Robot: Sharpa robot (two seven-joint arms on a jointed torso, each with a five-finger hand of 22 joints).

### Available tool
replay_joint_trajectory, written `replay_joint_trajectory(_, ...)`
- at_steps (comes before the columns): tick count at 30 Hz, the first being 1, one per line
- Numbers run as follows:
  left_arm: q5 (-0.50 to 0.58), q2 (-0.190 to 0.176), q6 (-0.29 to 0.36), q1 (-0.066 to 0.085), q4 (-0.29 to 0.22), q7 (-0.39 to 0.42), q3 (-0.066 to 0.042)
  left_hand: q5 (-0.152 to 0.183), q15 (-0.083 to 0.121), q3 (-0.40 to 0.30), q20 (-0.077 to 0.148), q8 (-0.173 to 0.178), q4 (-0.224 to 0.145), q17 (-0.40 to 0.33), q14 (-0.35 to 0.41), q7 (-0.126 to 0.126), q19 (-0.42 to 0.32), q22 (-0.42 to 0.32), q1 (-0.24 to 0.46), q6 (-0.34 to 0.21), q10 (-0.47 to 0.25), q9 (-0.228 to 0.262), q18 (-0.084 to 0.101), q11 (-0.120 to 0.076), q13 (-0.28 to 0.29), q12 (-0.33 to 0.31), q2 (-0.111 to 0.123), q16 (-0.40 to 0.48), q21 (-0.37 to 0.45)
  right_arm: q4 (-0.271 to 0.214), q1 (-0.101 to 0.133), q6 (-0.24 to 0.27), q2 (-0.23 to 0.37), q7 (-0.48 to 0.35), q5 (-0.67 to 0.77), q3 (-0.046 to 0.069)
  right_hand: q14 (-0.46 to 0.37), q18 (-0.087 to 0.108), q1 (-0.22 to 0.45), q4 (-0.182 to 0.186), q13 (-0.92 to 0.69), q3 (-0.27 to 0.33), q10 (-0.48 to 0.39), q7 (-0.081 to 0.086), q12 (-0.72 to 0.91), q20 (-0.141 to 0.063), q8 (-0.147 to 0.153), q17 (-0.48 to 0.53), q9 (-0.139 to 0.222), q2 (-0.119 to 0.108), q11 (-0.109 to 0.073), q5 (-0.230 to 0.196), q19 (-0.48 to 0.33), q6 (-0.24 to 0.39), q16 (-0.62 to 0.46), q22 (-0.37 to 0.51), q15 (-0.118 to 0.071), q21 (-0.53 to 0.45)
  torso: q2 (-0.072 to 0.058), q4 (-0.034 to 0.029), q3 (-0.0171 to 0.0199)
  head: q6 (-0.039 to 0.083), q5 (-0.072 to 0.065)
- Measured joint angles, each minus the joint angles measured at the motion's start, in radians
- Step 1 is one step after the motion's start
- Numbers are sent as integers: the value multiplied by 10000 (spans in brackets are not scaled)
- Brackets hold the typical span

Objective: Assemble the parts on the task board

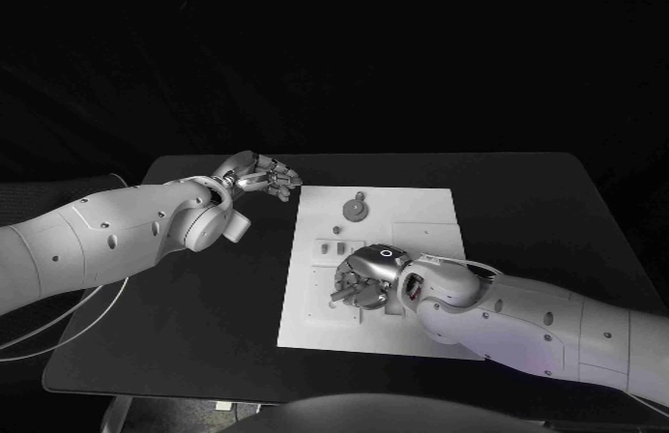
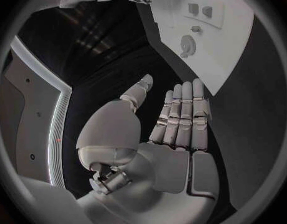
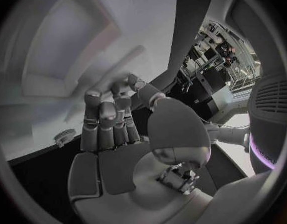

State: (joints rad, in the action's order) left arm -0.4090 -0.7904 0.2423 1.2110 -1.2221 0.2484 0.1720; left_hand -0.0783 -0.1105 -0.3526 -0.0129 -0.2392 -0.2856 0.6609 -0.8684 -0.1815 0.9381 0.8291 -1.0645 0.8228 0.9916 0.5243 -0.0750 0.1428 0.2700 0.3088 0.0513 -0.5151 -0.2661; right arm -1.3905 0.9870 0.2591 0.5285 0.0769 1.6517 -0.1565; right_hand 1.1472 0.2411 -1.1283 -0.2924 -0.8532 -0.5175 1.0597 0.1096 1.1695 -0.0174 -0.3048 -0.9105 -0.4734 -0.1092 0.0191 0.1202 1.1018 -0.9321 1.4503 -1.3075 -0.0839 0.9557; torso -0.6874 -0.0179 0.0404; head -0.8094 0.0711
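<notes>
Working low over the near left part of the task board [image 1: 419, 206], the right hand [image 1: 365, 278] hung with its fingers curled down toward the small parts clustered there. Whether anything was pinched between those fingers could not be told; in the right wrist view the fingers [image 3: 109, 119] lay curled and close together with nothing plainly held. The left hand [image 1: 258, 177] hovered off the board's far left corner, over the black table [image 1: 182, 317], fingers together and extended, palm empty in the left wrist view [image 2: 180, 119].

On the board a round disc-like part [image 1: 357, 207] lay at the far left, well apart from the right hand; two small square pieces [image 2: 200, 10] sat further along the board in the left wrist view.

By my judgement the step in hand was seating or picking a part at the near left of the board. Doing it well likely called for slow, vertical motion, keeping the part square to its seat, and light pressure only, since a tilted piece could jam. The left hand would do best to steady the board's edge if the plate started to slide.
</notes>
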Motion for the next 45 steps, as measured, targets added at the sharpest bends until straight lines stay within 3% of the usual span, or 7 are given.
replay_joint_trajectory(3,0,0,-1,0,0,-2,-1,0,0,0,0,0,0,0,0,0,0,-1,0,0,0,0,5,0,0,0,0,0,0,-27,27,-94,-11,-3,43,-26,16,1,2,0,0,0,-32,-49,0,0,-50,0,-15,2,-37,0,1,-109,-1,0,-17,1,0,0,0,-12,1)
replay_joint_trajectory(9,-1,-1,-2,0,0,-4,-1,0,0,0,0,0,0,10,0,0,0,-2,0,1,0,0,-35,0,0,0,0,0,0,-47,103,-179,-22,-18,108,-103,-19,2,214,42,16,42,1,-112,0,1,-50,1,-12,214,-69,-1,1,-173,-1,0,-54,1,0,3,0,-20,7)
replay_joint_trajectory(26,-18,-3,-2,0,-4,-24,-1,0,-35,0,0,0,0,12,-35,-4,0,-3,0,5,0,0,-90,0,0,0,0,0,0,-66,109,-150,-49,61,242,-113,81,5,780,133,54,-18,108,-254,0,2,-145,36,-13,566,-176,114,2,-385,-1,0,-151,2,0,5,6,-16,11)
replay_joint_trajectory(45,-90,-38,-8,0,-7,-86,0,0,-35,27,0,38,27,44,-35,-40,0,15,0,-31,0,0,-26,0,0,0,0,0,0,-435,89,45,138,83,171,-186,137,5,967,216,53,-79,144,-212,-1,-19,-125,37,-11,592,-212,230,64,-427,-1,0,-171,2,1,10,8,174,13)
